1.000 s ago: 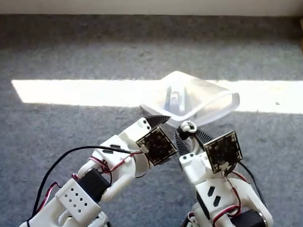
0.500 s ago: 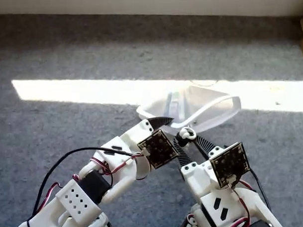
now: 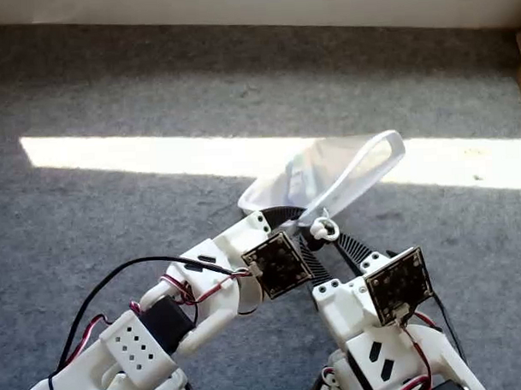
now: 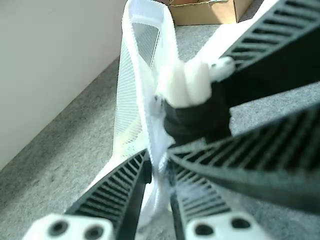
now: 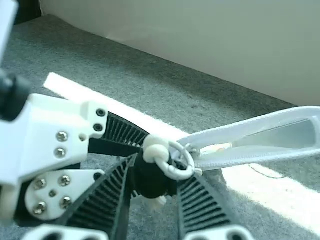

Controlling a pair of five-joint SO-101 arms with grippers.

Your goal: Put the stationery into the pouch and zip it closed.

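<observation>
So the left gripper [image 4: 159, 167] is pinching the edge of the white mesh pouch [image 4: 137, 75], with its fingers clamped tight on the fabric. Just beside it, nearly touching, the right gripper [image 5: 154, 172] is squeezing the zip pull [image 5: 172, 159] between its fingers. The pouch is sticking out past both sets of fingertips, being held up over the grey carpet [image 3: 111, 89]. Can't really tell what's inside it.

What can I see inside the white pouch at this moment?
Through the translucent wall of the pouch a pale shape shows faintly; what it is cannot be told. The rest of the inside is hidden by its folded walls.
</observation>
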